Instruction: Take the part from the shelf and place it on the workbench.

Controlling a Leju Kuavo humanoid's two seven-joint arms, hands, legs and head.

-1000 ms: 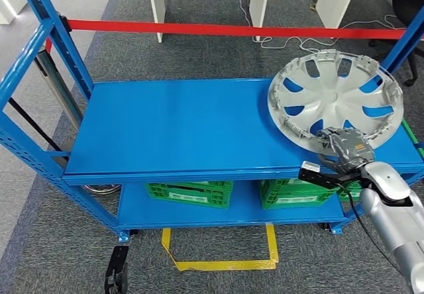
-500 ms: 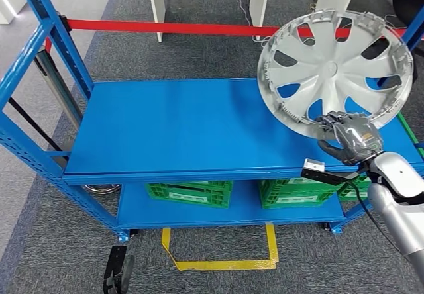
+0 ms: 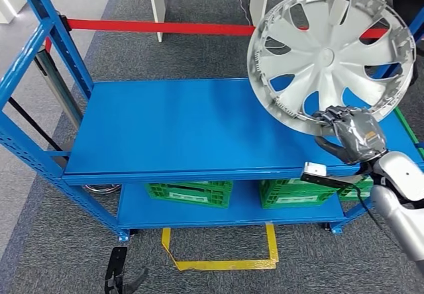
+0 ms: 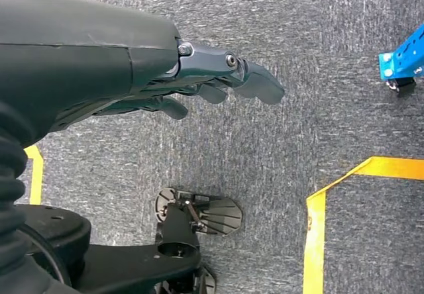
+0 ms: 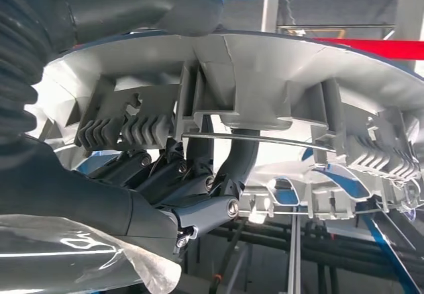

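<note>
Your right hand (image 3: 354, 134) grips the wheel cover (image 3: 330, 55) by its near rim, so it tilts up above the hand, off the shelf (image 3: 190, 128). Your left hand (image 4: 214, 85) hangs spread, holding nothing.

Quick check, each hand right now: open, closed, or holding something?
Left hand: open, holding nothing, hanging over the carpet.
Right hand: gripping the hubcap by its rim, tilted up off the shelf.

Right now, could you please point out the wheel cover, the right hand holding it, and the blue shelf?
wheel cover (image 3: 327, 59): head view, on its silver centre hub.
right hand (image 3: 352, 134): head view, on the back of the hand gripping the cover's lower rim.
blue shelf (image 3: 175, 125): head view, on its bare top deck.
</note>
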